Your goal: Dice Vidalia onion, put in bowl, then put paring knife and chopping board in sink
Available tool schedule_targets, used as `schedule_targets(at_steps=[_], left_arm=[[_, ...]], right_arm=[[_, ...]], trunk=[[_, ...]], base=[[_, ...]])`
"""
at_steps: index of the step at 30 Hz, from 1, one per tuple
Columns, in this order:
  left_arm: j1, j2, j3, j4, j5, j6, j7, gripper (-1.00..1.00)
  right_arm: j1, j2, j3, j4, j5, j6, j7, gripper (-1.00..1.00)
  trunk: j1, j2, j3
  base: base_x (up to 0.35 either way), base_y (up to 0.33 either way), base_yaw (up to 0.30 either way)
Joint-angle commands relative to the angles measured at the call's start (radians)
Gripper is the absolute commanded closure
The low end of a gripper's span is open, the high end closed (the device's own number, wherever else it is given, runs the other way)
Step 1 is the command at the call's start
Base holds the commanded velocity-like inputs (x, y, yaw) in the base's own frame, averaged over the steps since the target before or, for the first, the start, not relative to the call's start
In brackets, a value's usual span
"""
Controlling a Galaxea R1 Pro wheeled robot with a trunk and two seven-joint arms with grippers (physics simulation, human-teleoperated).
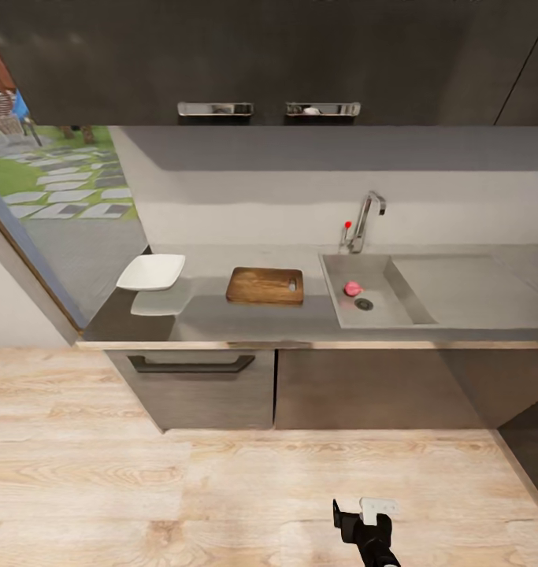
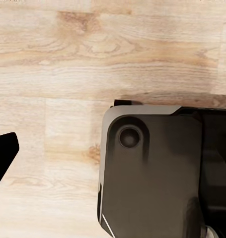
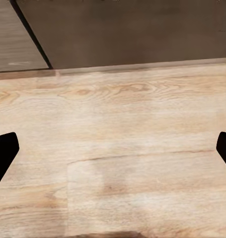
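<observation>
Vidalia onion (image 1: 353,289): small pinkish-red lump on sink (image 1: 376,309) basin floor, just beside round drain (image 1: 364,304), w/ tap (image 1: 366,218) & red knob (image 1: 347,224) behind the basin's back-left corner. Drainboard runs off to the right of basin.

Chopping board (image 1: 265,285): dark brown wood, lies flat on countertop (image 1: 245,321) just left of sink, slot handle at the end nearer the sink. Paring knife: can't make it out at this res.

Bowl (image 1: 151,272): white, squarish, near countertop's left end, well apart from board.

Below counter: dark cabinets, drawer w/ bar handle (image 1: 191,365). Above: wall cabinets w/ two chrome handles. Pale wood floor (image 1: 142,488) in front.

Right gripper (image 1: 361,513): low in head view, over floor, well short of counter; right wrist view shows dark fingertips (image 3: 3,151) at both edges, spread wide, nothing between.

Left gripper: one dark fingertip (image 2: 2,154) in left wrist view, over floor beside robot's dark base (image 2: 157,173); spread or closed – can't tell.
</observation>
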Motion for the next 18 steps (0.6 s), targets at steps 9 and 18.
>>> schedule_targets(at_steps=[9, 18], left_arm=[[0.000, 0.000, -0.001, -0.003, 0.004, -0.003, 0.000, -1.00], [0.000, 0.000, 0.000, -0.003, 0.004, -0.003, 0.000, -1.00]], right_arm=[[-0.001, -0.001, 0.009, 0.000, -0.009, -0.004, -0.007, -1.00], [-0.001, -0.001, 0.009, -0.001, -0.009, -0.004, -0.007, -1.00]], trunk=[[0.001, -0.002, 0.012], [0.001, -0.002, 0.026]], base=[[0.000, 0.000, 0.000], [0.000, 0.000, 0.000]])
